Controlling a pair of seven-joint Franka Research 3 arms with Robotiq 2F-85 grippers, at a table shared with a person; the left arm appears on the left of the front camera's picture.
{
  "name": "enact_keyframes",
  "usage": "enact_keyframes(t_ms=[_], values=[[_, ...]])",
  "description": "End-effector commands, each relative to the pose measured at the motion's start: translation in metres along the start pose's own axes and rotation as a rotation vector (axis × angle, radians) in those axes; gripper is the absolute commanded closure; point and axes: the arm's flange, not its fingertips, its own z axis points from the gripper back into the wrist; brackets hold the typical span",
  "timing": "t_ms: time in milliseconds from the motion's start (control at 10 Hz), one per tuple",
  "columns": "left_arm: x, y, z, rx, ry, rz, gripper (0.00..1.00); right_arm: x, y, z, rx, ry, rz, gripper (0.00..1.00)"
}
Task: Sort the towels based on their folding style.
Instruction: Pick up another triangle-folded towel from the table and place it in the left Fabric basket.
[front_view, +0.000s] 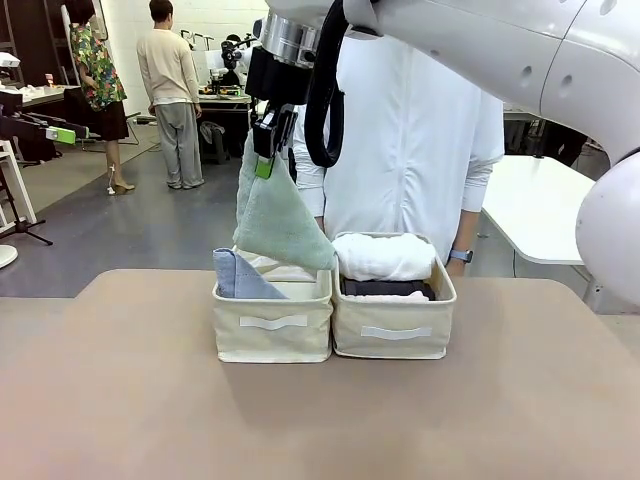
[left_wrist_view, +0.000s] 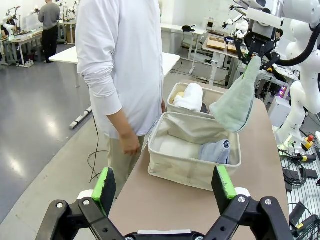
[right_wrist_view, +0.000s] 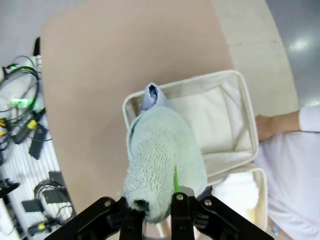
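Brightly, evenly lit from overhead (indoor ceiling light, shadows soft). Faint shadow at the foot of the bins (front_view: 275, 345) on the table (front_view: 120, 400). Glare streaks on the grey floor (left_wrist_view: 35, 130) in left wrist view; bright spot top right in right wrist view. Slightly blown out on the white arm shell (front_view: 500, 40). Bowed and stretched at wrist-view edges. Sharp overall.

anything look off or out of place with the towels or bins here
Nothing spilled or damaged. The sage green towel hangs from the right arm's shut jaws above the left bin, where the lavender-blue towel leans. The white rolled towel rises above the right bin's rim.
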Motion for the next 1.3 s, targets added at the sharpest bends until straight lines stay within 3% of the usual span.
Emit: enact_keyframes(t_ms=[0,300,600,1200], values=[[0.001,0.0,0.0,0.007,-0.017,0.0,0.0,0.011,-0.016,-0.011,0.012,-0.018,0.015,0.82],[0.001,0.0,0.0,0.007,-0.017,0.0,0.0,0.006,-0.032,0.004,-0.061,-0.162,-0.105,0.82],[0.001,0.0,0.0,0.007,-0.017,0.0,0.0,0.013,-0.049,0.003,-0.056,-0.158,-0.143,0.82],[0.001,0.0,0.0,0.007,-0.017,0.0,0.0,0.017,-0.078,-0.04,-0.054,-0.158,-0.123,0.82]])
